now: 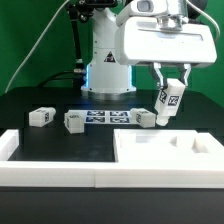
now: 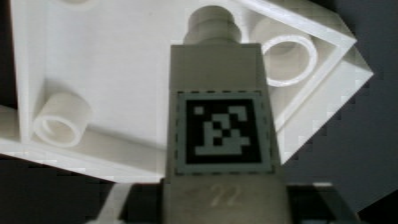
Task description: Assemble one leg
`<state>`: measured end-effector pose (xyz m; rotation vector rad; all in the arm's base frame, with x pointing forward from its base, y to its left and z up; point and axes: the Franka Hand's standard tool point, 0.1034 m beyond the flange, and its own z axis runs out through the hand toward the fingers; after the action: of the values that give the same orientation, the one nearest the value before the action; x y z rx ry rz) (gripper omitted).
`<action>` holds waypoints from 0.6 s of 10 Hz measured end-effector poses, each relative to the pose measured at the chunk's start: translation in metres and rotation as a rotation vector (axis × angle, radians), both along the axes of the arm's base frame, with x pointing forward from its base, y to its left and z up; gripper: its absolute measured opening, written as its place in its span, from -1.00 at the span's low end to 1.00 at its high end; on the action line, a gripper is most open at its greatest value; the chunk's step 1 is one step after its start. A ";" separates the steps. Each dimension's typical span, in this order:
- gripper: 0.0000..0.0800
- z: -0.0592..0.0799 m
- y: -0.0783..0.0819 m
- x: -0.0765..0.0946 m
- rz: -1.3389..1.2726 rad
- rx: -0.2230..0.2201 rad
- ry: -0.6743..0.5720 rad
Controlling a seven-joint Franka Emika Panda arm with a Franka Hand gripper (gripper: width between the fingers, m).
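The leg (image 1: pixel 169 100) tilts above the panel (image 1: pixel 140 150), marker board (image 1: pixel 108 117) toward the exterior view's left.

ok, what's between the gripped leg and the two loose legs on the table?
In the exterior view, the marker board and a third loose leg lie between the nearer loose leg and the gripped leg.

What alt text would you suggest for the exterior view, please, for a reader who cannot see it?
The gripper holds a tagged white leg, tilted, near the large white panel. Three similar legs lie on the black table beside the marker board.
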<state>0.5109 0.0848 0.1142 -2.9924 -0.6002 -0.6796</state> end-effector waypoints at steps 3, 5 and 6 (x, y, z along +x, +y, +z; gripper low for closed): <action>-0.26 0.002 0.029 0.032 0.009 0.026 0.018; -0.26 0.001 0.044 0.054 0.012 0.042 0.012; -0.26 -0.001 0.053 0.066 0.010 0.052 0.010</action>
<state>0.5766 0.1377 0.1136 -2.9410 -0.5869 -0.6690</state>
